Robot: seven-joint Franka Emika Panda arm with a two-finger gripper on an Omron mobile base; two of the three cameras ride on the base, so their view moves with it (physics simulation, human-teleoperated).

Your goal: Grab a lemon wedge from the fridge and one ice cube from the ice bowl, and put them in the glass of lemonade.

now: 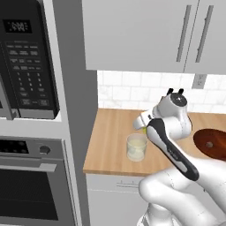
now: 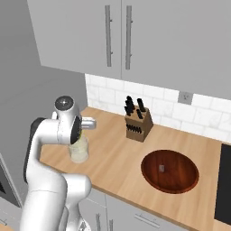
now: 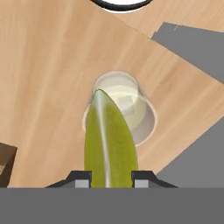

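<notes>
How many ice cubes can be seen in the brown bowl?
1. A single small ice cube lies near the middle of the ice bowl on the counter, right of the knife block.

Above glass of lemonade [image 3: 120, 107]: its open mouth is partly covered from above; the lemon wedge [image 3: 109, 144] hangs over its near rim, pinched between the gripper [image 3: 111, 179] fingertips.
Around glass: bare wooden counter [image 2: 117, 158] on every side.
Left of glass: tall grey oven and microwave cabinet [image 1: 73, 132] walls off that side.
Behind: knife block [image 2: 138, 122] stands near the tiled backsplash, well apart from the glass.
Right: ice bowl [image 2: 170, 171] sits well apart, with open counter between.
Overhead: wall cupboards [image 2: 135, 40] cap the space.
</notes>
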